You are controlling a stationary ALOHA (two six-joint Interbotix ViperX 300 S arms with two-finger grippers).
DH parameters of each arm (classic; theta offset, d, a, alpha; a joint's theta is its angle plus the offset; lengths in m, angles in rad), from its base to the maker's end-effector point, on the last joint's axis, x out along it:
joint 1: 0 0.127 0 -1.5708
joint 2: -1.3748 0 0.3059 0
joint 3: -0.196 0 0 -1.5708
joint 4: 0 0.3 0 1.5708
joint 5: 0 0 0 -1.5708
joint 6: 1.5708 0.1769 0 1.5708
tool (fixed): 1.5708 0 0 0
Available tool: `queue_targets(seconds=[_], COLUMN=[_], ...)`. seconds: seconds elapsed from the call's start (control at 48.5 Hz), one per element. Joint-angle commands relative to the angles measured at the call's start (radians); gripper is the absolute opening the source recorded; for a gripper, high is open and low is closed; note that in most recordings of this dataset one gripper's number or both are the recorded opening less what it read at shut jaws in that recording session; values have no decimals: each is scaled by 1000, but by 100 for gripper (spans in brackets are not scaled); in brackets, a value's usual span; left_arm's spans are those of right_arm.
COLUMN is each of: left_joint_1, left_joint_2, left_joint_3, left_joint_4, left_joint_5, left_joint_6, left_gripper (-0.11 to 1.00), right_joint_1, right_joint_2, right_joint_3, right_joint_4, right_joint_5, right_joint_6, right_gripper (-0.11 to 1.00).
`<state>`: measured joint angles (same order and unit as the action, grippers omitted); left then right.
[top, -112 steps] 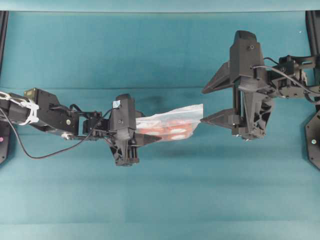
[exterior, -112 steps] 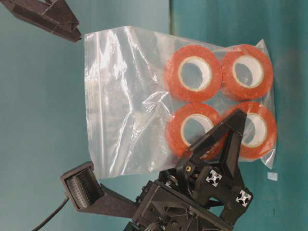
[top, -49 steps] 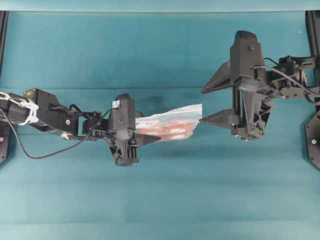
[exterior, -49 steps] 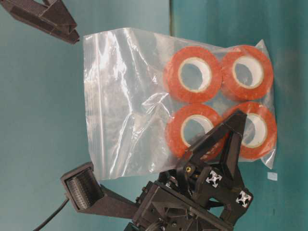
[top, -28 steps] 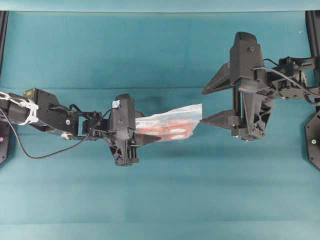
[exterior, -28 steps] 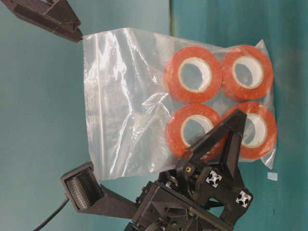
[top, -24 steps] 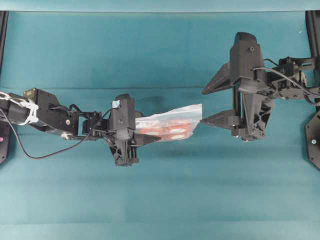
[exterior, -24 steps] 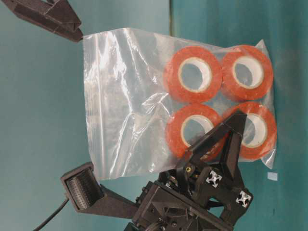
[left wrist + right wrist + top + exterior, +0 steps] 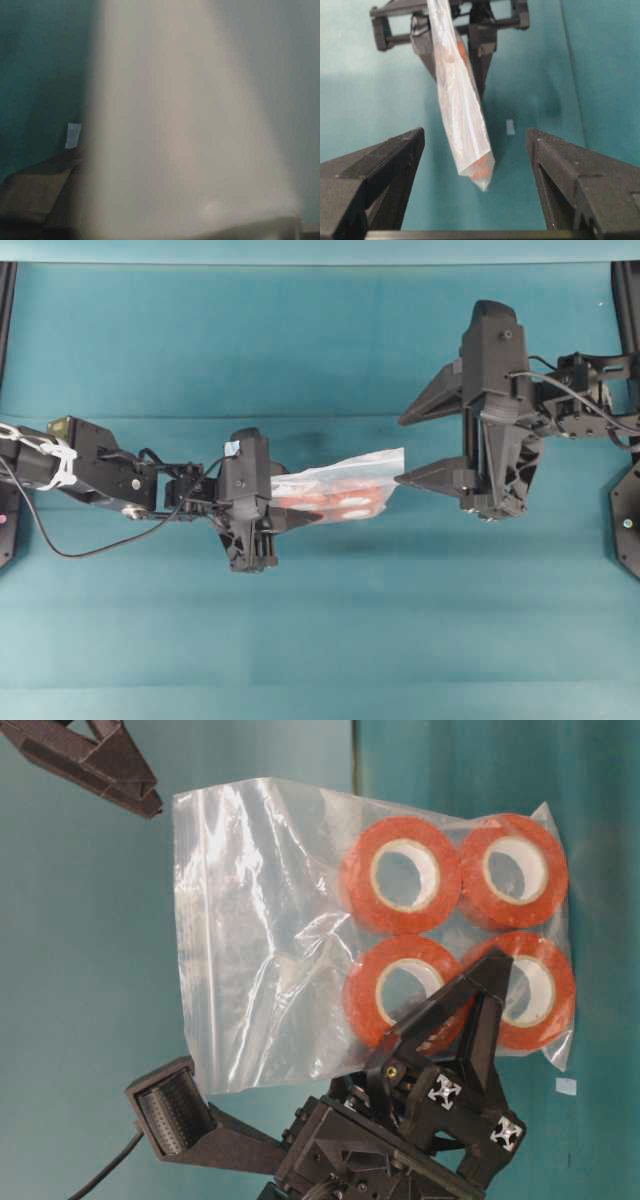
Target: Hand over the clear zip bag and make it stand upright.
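The clear zip bag [image 9: 345, 487] hangs in the air over the table, edge-up, with several orange rolls [image 9: 400, 875] showing through it. My left gripper [image 9: 298, 510] is shut on the roll end of the bag [image 9: 280, 920], one finger [image 9: 480, 1010] lying across the lower rolls. My right gripper [image 9: 399, 452] stands wide open at the bag's free end, one fingertip [image 9: 120, 775] just off its corner and the other [image 9: 172, 1112] on the far side of that same corner. In the right wrist view the bag [image 9: 462, 105] reaches down between my fingers [image 9: 390, 160] without touching them. A blur of plastic [image 9: 190, 125] fills the left wrist view.
Teal cloth [image 9: 320, 640] covers the table. A small pale scrap [image 9: 510, 127] lies on it below the bag. Black frame posts [image 9: 628, 300] stand at the far side edges.
My right gripper has shifted slightly at the bag's free end, still wide open. The bag and my left gripper have stayed put.
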<state>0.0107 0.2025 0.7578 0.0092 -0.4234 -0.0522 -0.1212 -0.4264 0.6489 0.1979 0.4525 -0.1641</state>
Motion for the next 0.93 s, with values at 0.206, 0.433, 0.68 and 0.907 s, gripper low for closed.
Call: queue_targets(seconds=[0.206,0.433,0.68,0.907], left_joint_1=[-3,-3,-6,-6], left_joint_2=[-9,-9,-9,-9], left_joint_3=[-5,-2,-2,-3], left_joint_4=[0,2,2,2], left_joint_5=[0,0,0,0], left_joint_6=[-2,0,0,-2], left_gripper=[24,24,24,24], right_joint_1=[2,2,2,2], right_joint_2=[-11,-12,-12,-12], right_joint_3=[-6,-2,0,5], right_joint_4=[3,3,2,3], right_joint_5=[-11,-14,-28,-28], right_joint_6=[40,54,54,55], right_gripper=[85,85,85,85])
